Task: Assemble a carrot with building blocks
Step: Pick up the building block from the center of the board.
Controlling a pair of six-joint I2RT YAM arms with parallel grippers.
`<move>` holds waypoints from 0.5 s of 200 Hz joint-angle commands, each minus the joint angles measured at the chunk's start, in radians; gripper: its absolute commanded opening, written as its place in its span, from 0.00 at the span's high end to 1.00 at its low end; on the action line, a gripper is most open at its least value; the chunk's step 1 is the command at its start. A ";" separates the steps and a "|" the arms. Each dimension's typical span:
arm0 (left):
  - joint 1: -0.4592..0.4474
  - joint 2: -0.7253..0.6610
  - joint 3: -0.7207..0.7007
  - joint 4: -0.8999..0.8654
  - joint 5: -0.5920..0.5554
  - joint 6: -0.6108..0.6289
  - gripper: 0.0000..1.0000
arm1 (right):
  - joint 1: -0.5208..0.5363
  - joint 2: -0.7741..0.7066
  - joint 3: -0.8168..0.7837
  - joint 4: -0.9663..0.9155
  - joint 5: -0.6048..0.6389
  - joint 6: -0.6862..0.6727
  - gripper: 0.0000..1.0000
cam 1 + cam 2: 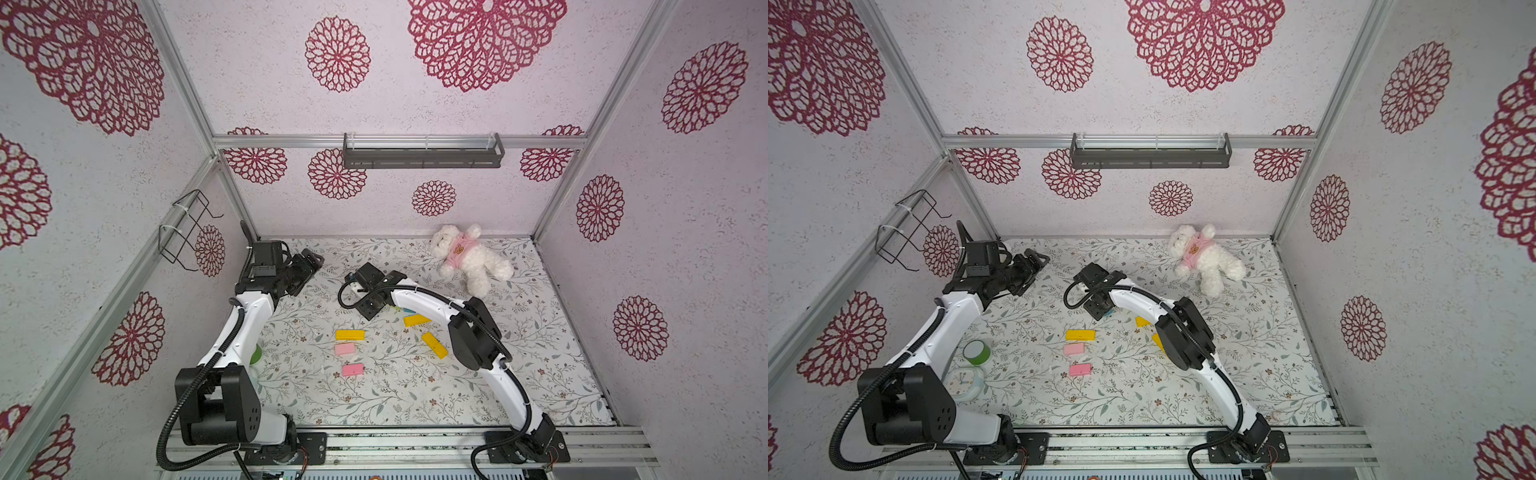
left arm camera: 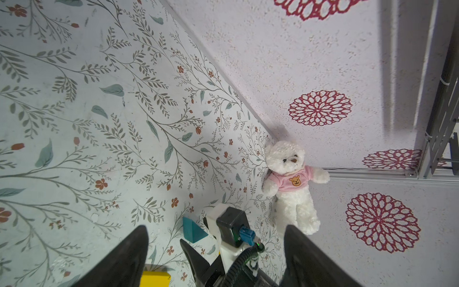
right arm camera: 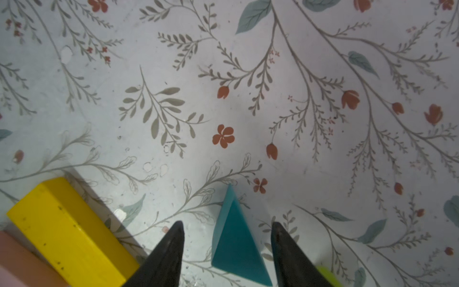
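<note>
A: Nearest, the right gripper: jaws apart, astride a teal triangle on the table, no contact visible.
B: How will it handle?
A: I judge it light, hard and smooth (sloped faces may slip); pinch its flat parallel faces. From left: left gripper, jaws apart, empty; yellow bar and two pink blocks mid-table; two more yellow bars near the right arm.

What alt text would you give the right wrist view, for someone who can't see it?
The right gripper straddles a teal triangle on the floral table, its black fingers apart, not gripping it. A yellow bar and a pink block lie nearby.
</note>
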 commanded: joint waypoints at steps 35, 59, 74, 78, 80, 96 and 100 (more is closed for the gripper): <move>0.000 -0.030 0.007 0.027 0.020 -0.011 0.12 | 0.003 0.009 0.019 -0.009 0.070 0.056 0.59; 0.000 -0.028 0.006 0.030 0.022 -0.011 0.12 | 0.003 0.008 -0.001 0.014 0.101 0.089 0.66; 0.000 -0.028 0.006 0.029 0.022 -0.009 0.12 | 0.003 0.007 -0.010 0.025 0.117 0.112 0.70; 0.000 -0.027 0.005 0.029 0.024 -0.009 0.12 | 0.004 0.006 -0.012 0.028 0.118 0.117 0.71; 0.000 -0.028 0.006 0.028 0.024 -0.009 0.12 | 0.003 0.008 -0.013 0.029 0.118 0.119 0.71; 0.000 -0.026 0.006 0.030 0.024 -0.009 0.12 | 0.003 0.008 -0.019 0.037 0.120 0.133 0.72; 0.000 -0.027 0.005 0.030 0.024 -0.009 0.12 | 0.003 0.007 -0.021 0.038 0.120 0.135 0.72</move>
